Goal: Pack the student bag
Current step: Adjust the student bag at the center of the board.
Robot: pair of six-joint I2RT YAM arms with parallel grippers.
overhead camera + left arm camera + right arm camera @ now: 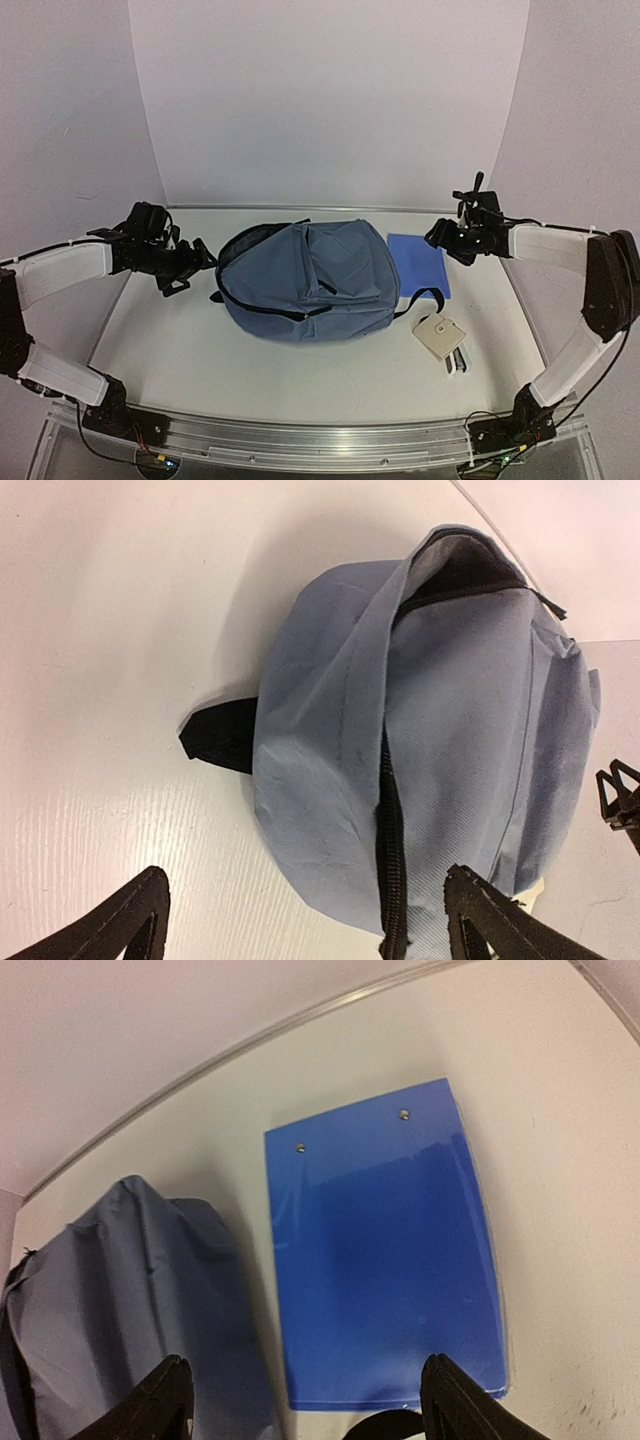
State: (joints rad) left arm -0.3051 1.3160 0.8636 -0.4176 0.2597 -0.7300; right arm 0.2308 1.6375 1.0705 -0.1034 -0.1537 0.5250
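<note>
Located student bag [305, 280] at centre of table [200, 350], lying flat with main zip gaping at its 10 o'clock end. Noted left gripper [195, 264] at 9 o'clock of bag, near but not touching, with jaws spread wide and nothing between them. Noted right gripper [440, 240] at 2 o'clock of bag, above blue notebook [418, 263], likewise spread wide and empty. Logged notebook flat at 3 o'clock, just beside bag, with black strap [425, 298] curling by its near edge. Recorded beige wallet [438, 336] at 4 o'clock, apart from bag.

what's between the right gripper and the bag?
The blue notebook, flat beside the student bag, just short of the right gripper; top view shows it.
</note>
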